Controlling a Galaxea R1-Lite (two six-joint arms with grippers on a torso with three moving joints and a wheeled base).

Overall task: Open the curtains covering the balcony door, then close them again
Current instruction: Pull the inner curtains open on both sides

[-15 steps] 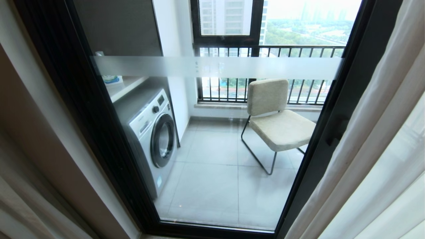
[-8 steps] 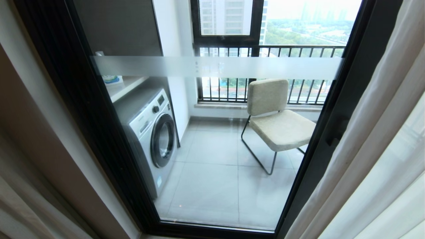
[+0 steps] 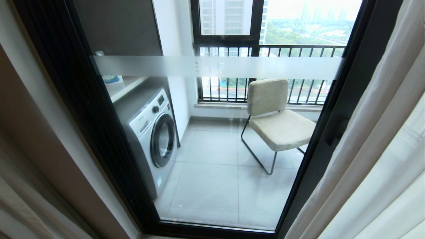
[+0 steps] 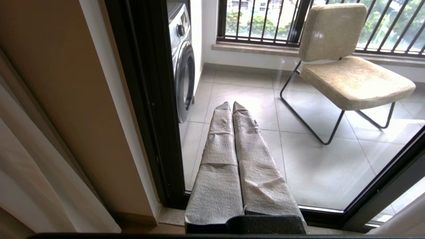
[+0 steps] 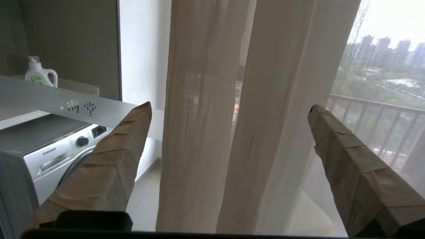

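Observation:
The balcony door [image 3: 215, 186] stands uncovered in the head view, with its black frame, frosted stripe [image 3: 159, 66] and black handle [image 3: 333, 139]. The curtains [image 3: 375, 149] hang bunched along the door's right side, and another panel [image 3: 20, 205] hangs at the lower left. Neither gripper shows in that view. My right gripper [image 5: 230, 108] is open wide, and beige curtain folds [image 5: 206, 132] hang between its taped fingers [image 5: 123, 149] without touching them. A sheer layer [image 5: 375, 83] hangs beyond. My left gripper [image 4: 231, 104] is shut and empty, in front of the door's glass.
Behind the glass stand a washing machine [image 3: 151, 132] on the left and a beige chair [image 3: 275, 119] on the right. A black railing [image 3: 298, 53] lies beyond. A detergent bottle [image 5: 40, 73] sits on the shelf above the washer. A tan wall [image 4: 66, 99] flanks the door's left.

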